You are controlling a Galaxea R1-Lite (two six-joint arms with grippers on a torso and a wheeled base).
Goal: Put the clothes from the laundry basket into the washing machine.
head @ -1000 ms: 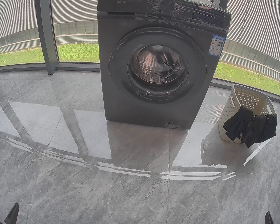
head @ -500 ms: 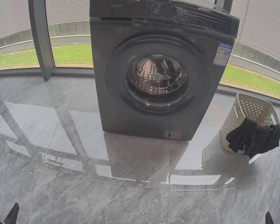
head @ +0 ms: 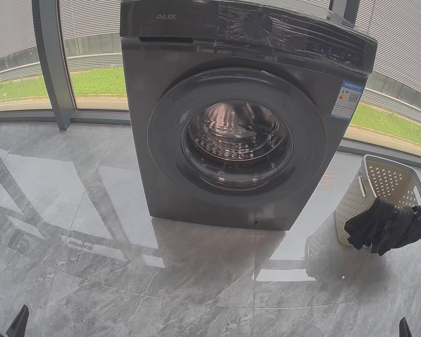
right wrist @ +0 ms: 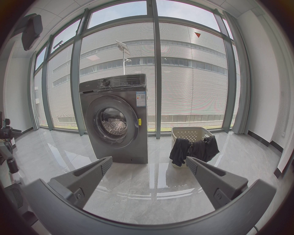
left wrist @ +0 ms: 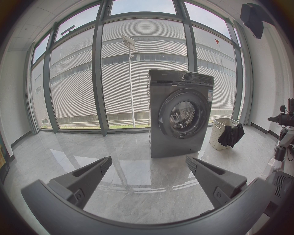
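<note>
Just to the right of the washing machine (head: 234, 129), the black clothes (head: 388, 227) are hanging over the rim of the laundry basket (head: 353, 204) and hiding part of its wall, and the wall is hiding the bottom of the basket. The little sticker (head: 347, 100) near the washing machine's top right corner is looking too small to read. Well in front of the washing machine, the head view's bottom edge is cutting off the left gripper (head: 4, 294) and the right gripper (head: 417, 315), so just their pointy tips are poking up.
</note>
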